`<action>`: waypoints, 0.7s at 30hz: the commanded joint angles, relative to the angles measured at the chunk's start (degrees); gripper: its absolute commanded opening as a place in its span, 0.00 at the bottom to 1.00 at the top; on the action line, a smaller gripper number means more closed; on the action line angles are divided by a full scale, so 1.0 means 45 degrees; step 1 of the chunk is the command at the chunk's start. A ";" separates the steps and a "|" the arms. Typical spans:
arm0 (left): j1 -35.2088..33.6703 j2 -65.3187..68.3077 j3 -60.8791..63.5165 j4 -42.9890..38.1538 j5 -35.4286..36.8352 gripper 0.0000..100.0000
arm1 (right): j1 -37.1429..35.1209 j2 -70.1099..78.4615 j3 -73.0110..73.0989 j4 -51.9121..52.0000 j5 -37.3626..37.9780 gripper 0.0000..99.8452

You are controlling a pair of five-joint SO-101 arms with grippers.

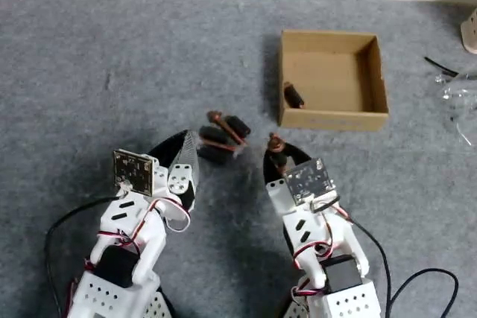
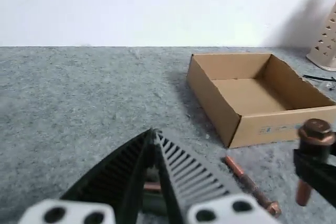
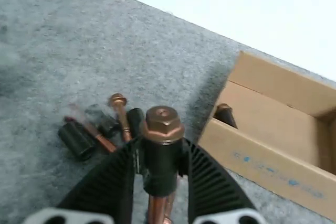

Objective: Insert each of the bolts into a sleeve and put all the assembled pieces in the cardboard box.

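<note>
My right gripper (image 3: 160, 149) is shut on a black sleeve (image 3: 160, 167) that has a copper bolt (image 3: 161, 123) standing through it, head up. It hangs just above the carpet in front of the cardboard box (image 1: 333, 119), near its left corner. One assembled piece (image 1: 293, 95) lies inside the box by the left wall. Two loose bolts (image 1: 226, 128) and black sleeves (image 1: 216, 151) lie in a small heap left of the right gripper (image 1: 276, 156). My left gripper (image 1: 194, 140) sits beside that heap with its fingertips (image 2: 152, 136) meeting. It grips nothing that I can make out.
Grey carpet covers the table. Loose cables (image 1: 455, 83) and a pale object (image 1: 470, 31) lie at the far right. One loose bolt (image 2: 250, 184) lies on the carpet between my left gripper and the box (image 2: 262, 127).
</note>
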 commanded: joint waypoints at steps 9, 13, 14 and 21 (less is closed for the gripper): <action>-0.1006 -0.0166 0.0264 -0.0020 -0.0996 0.01 | 0.0459 -0.0166 0.1495 -0.0283 0.0020 0.00; -0.1045 -0.0127 0.0264 0.0020 -0.2325 0.01 | 0.0459 -0.0166 0.1495 -0.0283 0.0000 0.00; -0.1104 -0.0127 0.0264 0.0020 -0.2481 0.01 | 0.0459 -0.0166 0.1495 -0.0283 0.0000 0.00; -0.1534 -0.0107 0.0264 0.0488 -0.4239 0.01 | 0.0967 -0.0147 0.1495 -0.0225 -0.0938 0.00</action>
